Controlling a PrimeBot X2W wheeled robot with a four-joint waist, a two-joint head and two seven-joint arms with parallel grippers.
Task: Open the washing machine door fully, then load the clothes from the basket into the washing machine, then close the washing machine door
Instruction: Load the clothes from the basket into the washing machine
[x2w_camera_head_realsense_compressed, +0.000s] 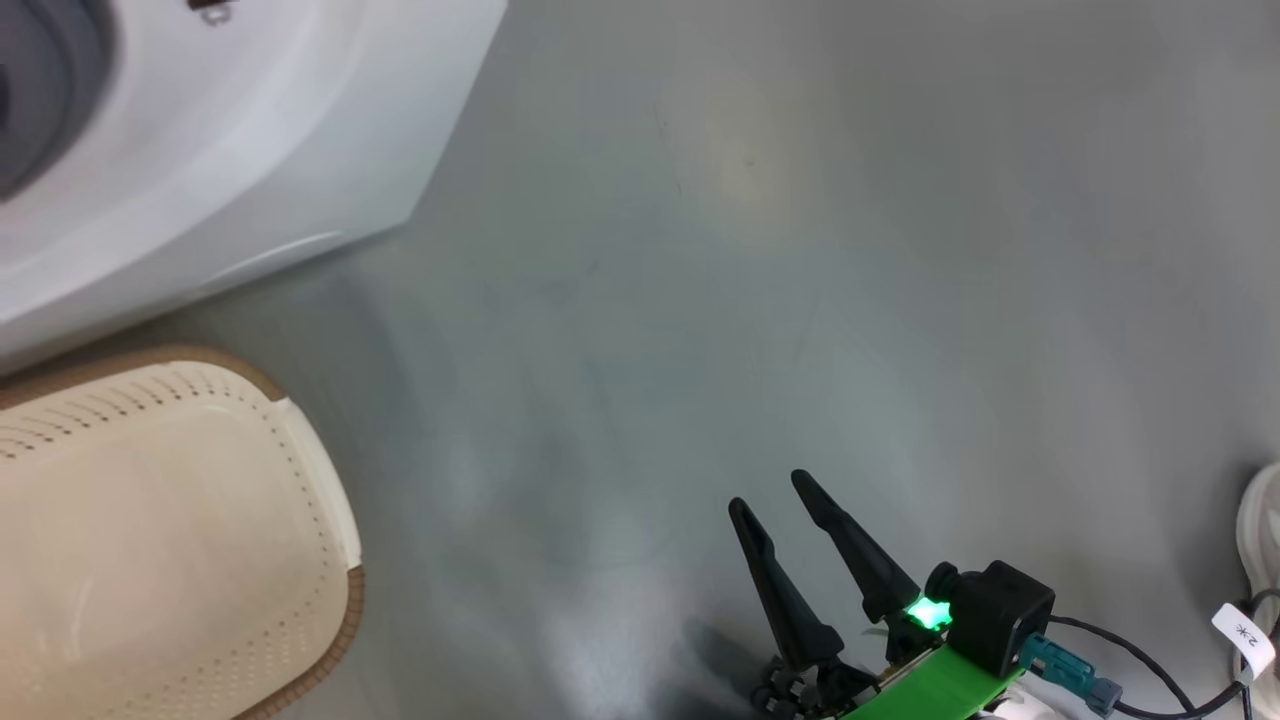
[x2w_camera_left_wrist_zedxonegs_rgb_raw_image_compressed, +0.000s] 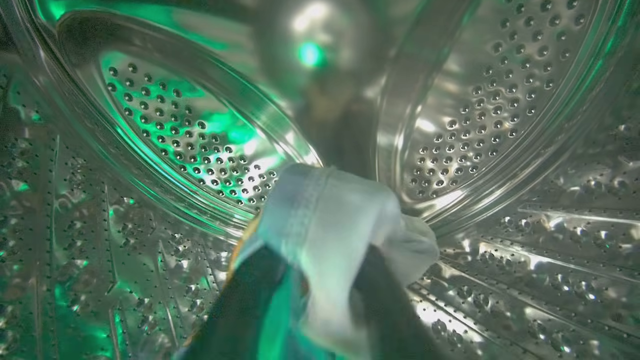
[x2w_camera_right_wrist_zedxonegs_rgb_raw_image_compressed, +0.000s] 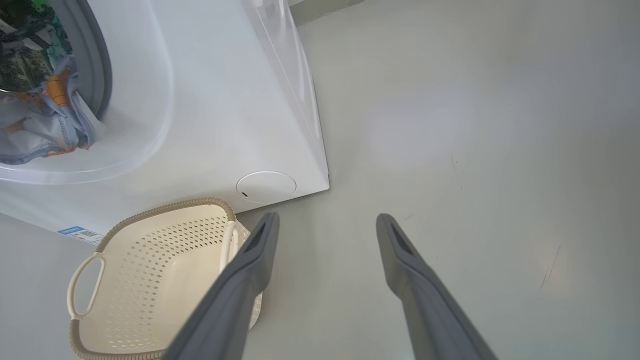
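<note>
Above grey floor (x2w_camera_head_realsense_compressed: 800, 250), the light blue and white clothes (x2w_camera_right_wrist_zedxonegs_rgb_raw_image_compressed: 40, 130) lie in the steel perforated drum (x2w_camera_left_wrist_zedxonegs_rgb_raw_image_compressed: 190, 135) of the big white washing machine (x2w_camera_right_wrist_zedxonegs_rgb_raw_image_compressed: 225, 100) at far left, white cloth (x2w_camera_left_wrist_zedxonegs_rgb_raw_image_compressed: 330, 210) sits between the fingers of the left gripper (x2w_camera_left_wrist_zedxonegs_rgb_raw_image_compressed: 320, 270), grip unclear; the cream perforated basket (x2w_camera_right_wrist_zedxonegs_rgb_raw_image_compressed: 175, 240) at near left looks empty and the right gripper (x2w_camera_right_wrist_zedxonegs_rgb_raw_image_compressed: 327, 217) is spread wide, so closing the door seems what is left.

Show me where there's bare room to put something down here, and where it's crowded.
Free: the grey floor right of the washing machine and basket, around the open right pincer; also the basket's bare inside. Crowded: the machine's mouth, where clothes bunch, and the drum by the left pincer, cloth draped on it.
</note>
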